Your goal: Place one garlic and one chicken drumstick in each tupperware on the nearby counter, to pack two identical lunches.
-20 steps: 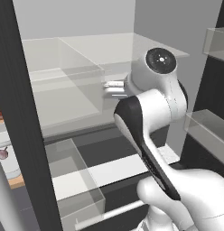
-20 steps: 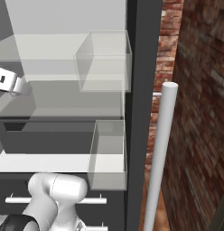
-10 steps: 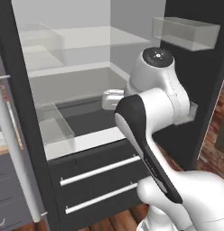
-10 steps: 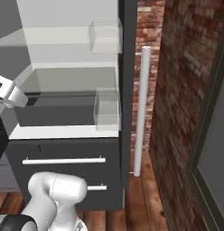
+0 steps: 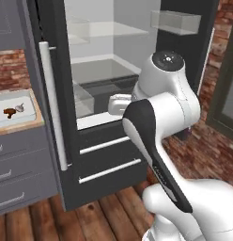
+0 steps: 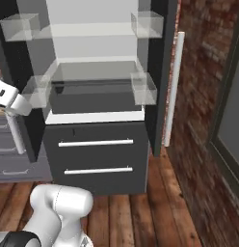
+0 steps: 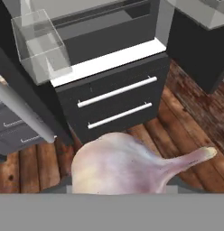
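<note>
Here | garlic [image 7: 127, 168] fills gripper | fingertips hidden behind bulb

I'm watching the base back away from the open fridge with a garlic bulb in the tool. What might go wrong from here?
1. The garlic shows large between the tool's tips; whether the hold is firm can't be told, so it might drop onto the wood floor.
2. The tupperware on the counter already holds one garlic and one drumstick; adding this bulb there would spoil the identical lunches.
3. The fridge door stands open beside that counter and could be clipped.
</note>
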